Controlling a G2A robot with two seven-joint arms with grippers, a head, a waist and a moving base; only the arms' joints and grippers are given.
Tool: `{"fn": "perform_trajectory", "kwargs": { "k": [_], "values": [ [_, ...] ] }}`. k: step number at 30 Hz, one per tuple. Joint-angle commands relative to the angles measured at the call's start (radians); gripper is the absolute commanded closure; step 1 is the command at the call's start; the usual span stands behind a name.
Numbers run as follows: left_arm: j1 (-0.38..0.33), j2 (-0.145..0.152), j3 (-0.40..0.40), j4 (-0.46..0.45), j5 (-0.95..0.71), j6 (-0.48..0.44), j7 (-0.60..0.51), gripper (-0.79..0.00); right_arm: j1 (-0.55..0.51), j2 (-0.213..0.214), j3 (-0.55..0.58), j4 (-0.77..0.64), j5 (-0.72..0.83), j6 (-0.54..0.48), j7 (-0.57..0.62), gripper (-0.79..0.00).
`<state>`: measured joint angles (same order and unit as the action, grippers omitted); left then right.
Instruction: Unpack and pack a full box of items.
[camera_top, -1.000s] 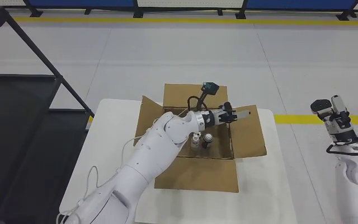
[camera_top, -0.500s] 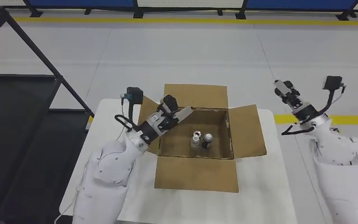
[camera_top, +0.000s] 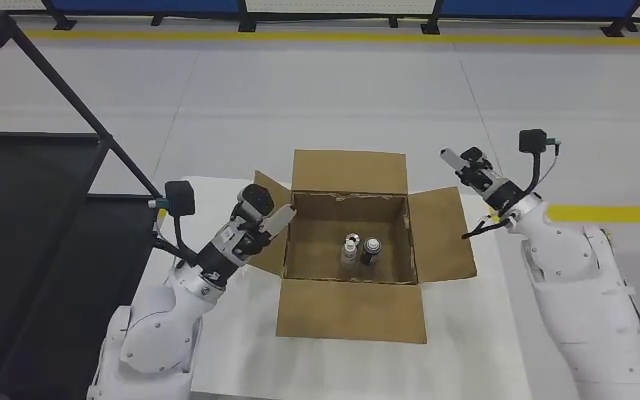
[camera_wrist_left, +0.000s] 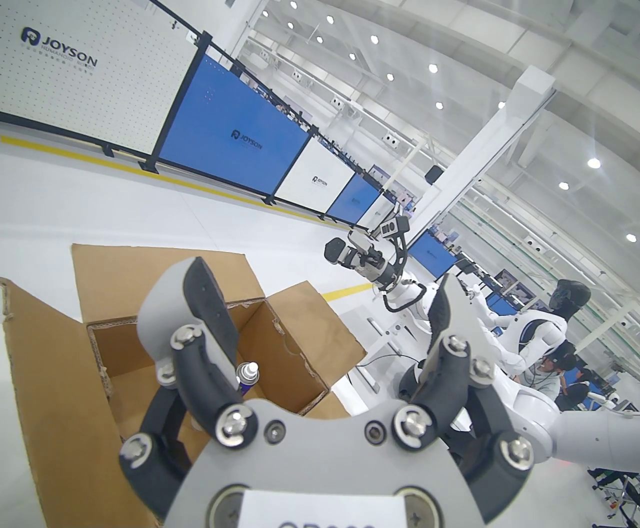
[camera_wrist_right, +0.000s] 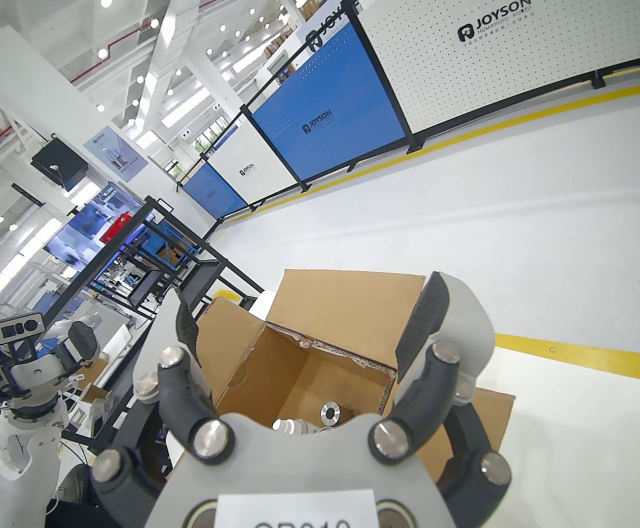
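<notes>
Currently, left gripper (camera_top: 275, 214): fingers spread wide, nothing held, hanging over the side flap (camera_wrist_left: 50, 375).
Box (camera_top: 350, 170): open, just below and ahead of it.
Two bottles (camera_top: 349, 248): upright, side by side, deeper in, beyond the fingertips.
Right gripper (camera_top: 452, 158): likewise wide and empty, across the box.
Risk: descending from here, a finger likely catches the flap. A wide grasp could topple the neighbouring bottle.
</notes>
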<state>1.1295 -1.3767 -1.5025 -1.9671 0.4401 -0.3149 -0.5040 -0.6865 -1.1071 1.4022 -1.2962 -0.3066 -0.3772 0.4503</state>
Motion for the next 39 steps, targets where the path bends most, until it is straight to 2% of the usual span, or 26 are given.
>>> {"fn": "perform_trajectory", "kwargs": {
  "k": [1,3,5,10,16,19,23,34,36,39],
  "values": [
    [0.007,0.000,0.008,-0.001,-0.015,0.006,0.000,-0.785,-0.001,-0.001,-0.025,-0.028,-0.042,-0.012,0.015,-0.785],
    [0.009,0.001,0.001,-0.006,-0.028,0.022,0.013,-0.785,0.015,0.001,-0.075,-0.081,-0.180,-0.033,0.051,-0.785],
    [0.016,0.003,-0.025,-0.007,-0.066,0.044,0.034,-0.785,0.036,0.005,-0.122,-0.110,-0.316,-0.117,0.111,-0.785],
    [0.054,0.011,-0.132,-0.016,-0.172,0.097,0.070,-0.785,0.070,0.009,-0.245,-0.174,-0.621,-0.229,0.240,-0.785],
    [0.098,0.022,-0.239,-0.022,-0.260,0.114,0.077,-0.785,0.136,-0.008,-0.416,-0.175,-0.804,-0.310,0.416,-0.785],
    [0.114,0.027,-0.265,-0.023,-0.302,0.108,0.071,-0.785,0.182,-0.026,-0.487,-0.136,-0.806,-0.313,0.478,-0.785],
    [0.129,0.030,-0.270,-0.027,-0.319,0.101,0.070,-0.785,0.243,-0.054,-0.559,-0.047,-0.761,-0.301,0.502,-0.785],
    [0.129,0.030,-0.270,-0.027,-0.319,0.101,0.070,-0.785,0.374,-0.144,-0.716,0.257,-0.656,-0.263,0.505,-0.782],
    [0.129,0.030,-0.270,-0.027,-0.319,0.101,0.070,-0.785,0.387,-0.157,-0.734,0.294,-0.644,-0.266,0.490,-0.723],
    [0.129,0.030,-0.270,-0.027,-0.319,0.101,0.070,-0.785,0.405,-0.176,-0.759,0.344,-0.640,-0.261,0.480,-0.702]
  ]
}}
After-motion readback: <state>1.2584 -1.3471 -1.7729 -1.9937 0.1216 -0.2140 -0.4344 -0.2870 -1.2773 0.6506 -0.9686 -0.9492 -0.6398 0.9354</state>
